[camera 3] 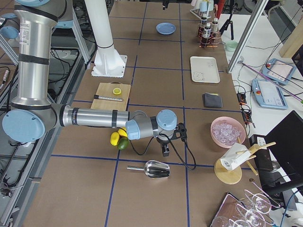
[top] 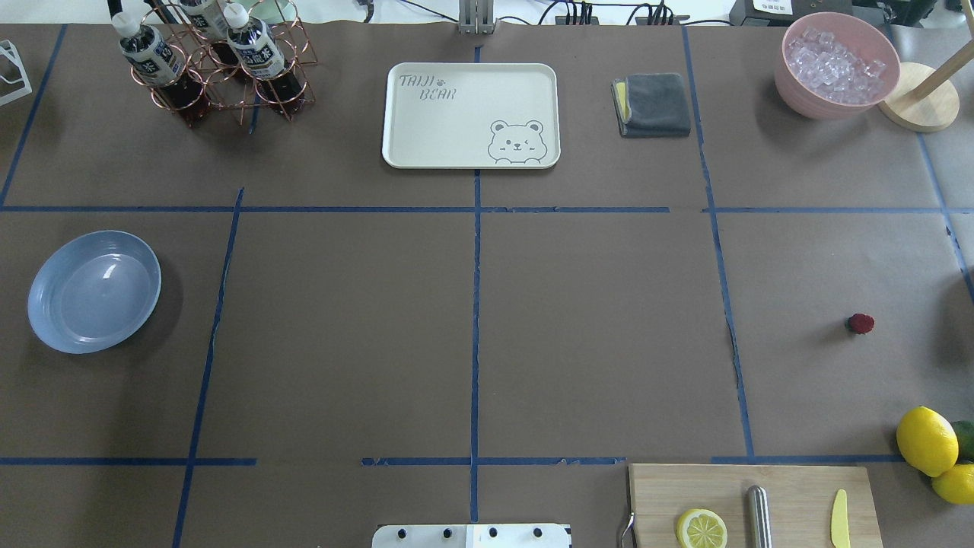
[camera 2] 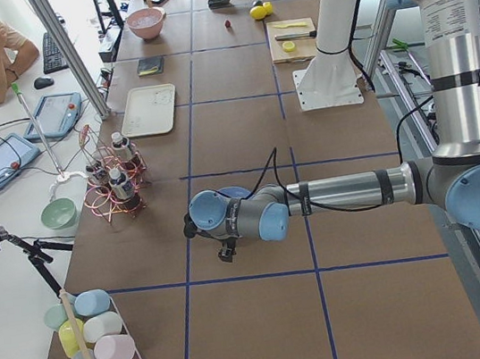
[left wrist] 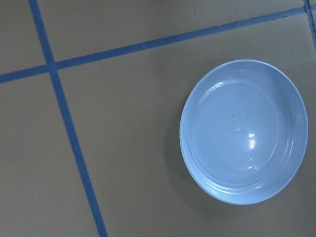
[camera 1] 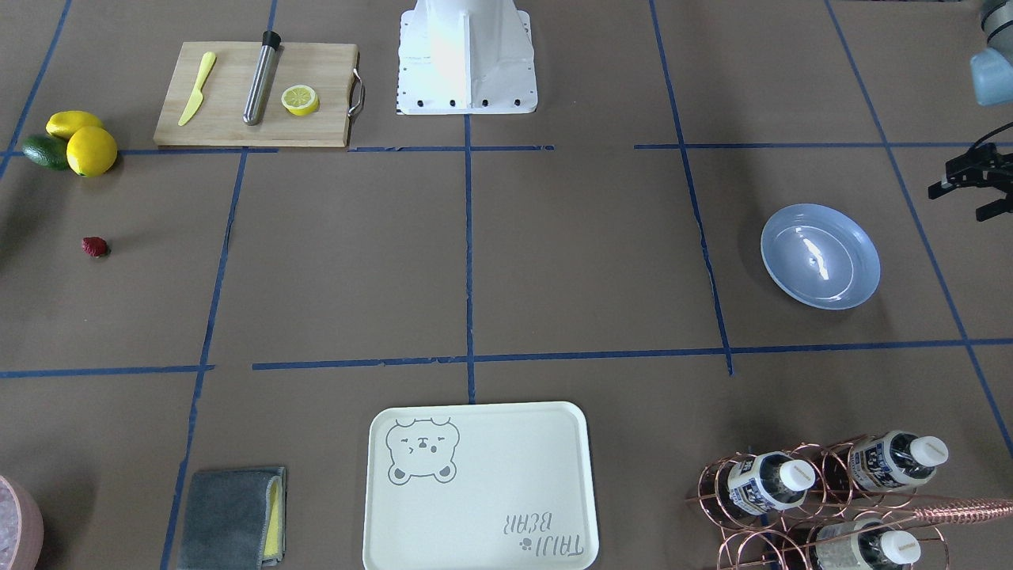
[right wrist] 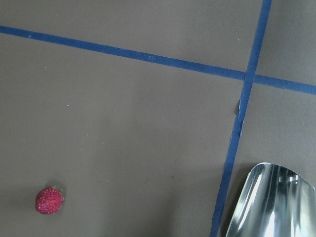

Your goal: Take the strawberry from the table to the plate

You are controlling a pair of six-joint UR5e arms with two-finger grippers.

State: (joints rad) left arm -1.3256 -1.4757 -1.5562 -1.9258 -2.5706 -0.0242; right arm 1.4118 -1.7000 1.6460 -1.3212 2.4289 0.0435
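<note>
The strawberry (camera 1: 94, 247) (top: 861, 323), tiny, dark red and green-capped, lies alone on the brown table (top: 593, 335), near its right end. It also shows low and left in the right wrist view, strawberry (right wrist: 49, 200). The light-blue plate (top: 93, 291) (camera 1: 820, 255) (left wrist: 244, 131) rests empty at the left end. My left gripper (camera 1: 959, 202) hovers just outside the plate with its fingers apart and nothing between them. My right gripper (camera 3: 165, 149) hangs over the table's right end, beyond the lemons; it is open.
A cutting board (top: 753, 502) holds a lemon half, a metal rod and a yellow knife. Lemons (top: 926, 440) and an avocado lie beside it. A metal scoop (right wrist: 271, 202) sits near the strawberry. The far edge holds a cream tray (top: 470, 114), a grey cloth, a bottle rack (top: 213, 61) and an ice bowl (top: 837, 65).
</note>
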